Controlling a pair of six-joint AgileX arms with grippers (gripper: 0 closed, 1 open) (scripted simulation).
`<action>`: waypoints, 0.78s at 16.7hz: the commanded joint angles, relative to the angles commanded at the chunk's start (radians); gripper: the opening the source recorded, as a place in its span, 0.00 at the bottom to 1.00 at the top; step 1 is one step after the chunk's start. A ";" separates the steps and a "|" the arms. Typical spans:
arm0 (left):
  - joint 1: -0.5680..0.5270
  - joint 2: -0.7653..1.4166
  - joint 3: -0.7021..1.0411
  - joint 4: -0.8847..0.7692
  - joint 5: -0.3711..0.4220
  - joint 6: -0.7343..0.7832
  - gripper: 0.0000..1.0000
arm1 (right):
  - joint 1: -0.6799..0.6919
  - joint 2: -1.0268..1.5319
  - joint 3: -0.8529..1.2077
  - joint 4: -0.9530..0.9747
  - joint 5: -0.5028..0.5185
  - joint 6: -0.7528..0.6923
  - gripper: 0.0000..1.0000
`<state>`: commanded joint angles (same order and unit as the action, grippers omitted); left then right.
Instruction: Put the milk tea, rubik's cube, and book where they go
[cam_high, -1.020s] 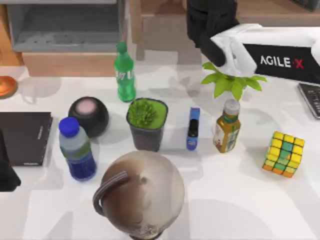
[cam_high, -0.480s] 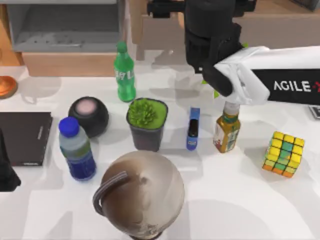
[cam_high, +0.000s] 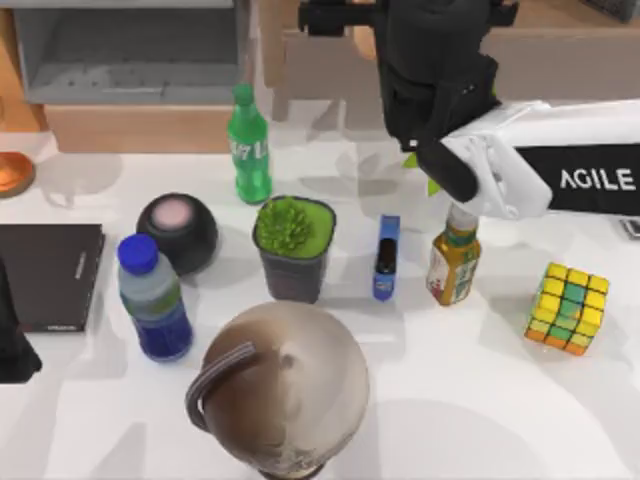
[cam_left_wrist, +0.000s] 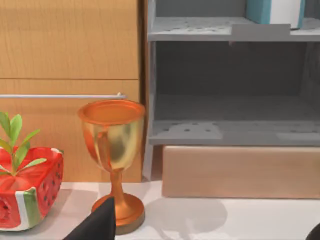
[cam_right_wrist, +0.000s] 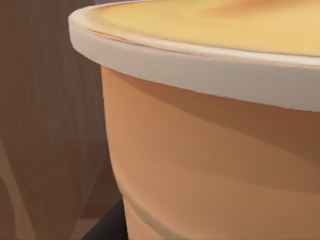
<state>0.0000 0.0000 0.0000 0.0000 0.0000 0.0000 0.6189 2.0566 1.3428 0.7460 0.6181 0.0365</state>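
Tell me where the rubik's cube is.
In the top view the rubik's cube sits on the table's right side, apart from the milk tea to its left, nearer the front edge.

Your top view hangs above the table (cam_high: 480, 400) looking steeply down, with the grey shelf unit (cam_high: 130, 60) at the far edge. Your left wrist view sits low at table height, facing level at that same shelf unit (cam_left_wrist: 230, 85) and an orange goblet (cam_left_wrist: 112, 160) nearby. Your right wrist view is pressed very close against a tan tub (cam_right_wrist: 210, 150).
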 joint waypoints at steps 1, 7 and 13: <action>0.000 0.000 0.000 0.000 0.000 0.000 1.00 | -0.013 -0.015 -0.036 0.041 -0.033 0.015 0.00; 0.000 0.000 0.000 0.000 0.000 0.000 1.00 | -0.255 -0.119 -0.366 0.409 -0.369 0.096 0.00; 0.000 0.000 0.000 0.000 0.000 0.000 1.00 | -0.745 -0.142 -0.639 0.683 -0.800 0.083 0.00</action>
<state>0.0000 0.0000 0.0000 0.0000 0.0000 0.0000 -0.1261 1.9151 0.7033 1.4290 -0.1821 0.1198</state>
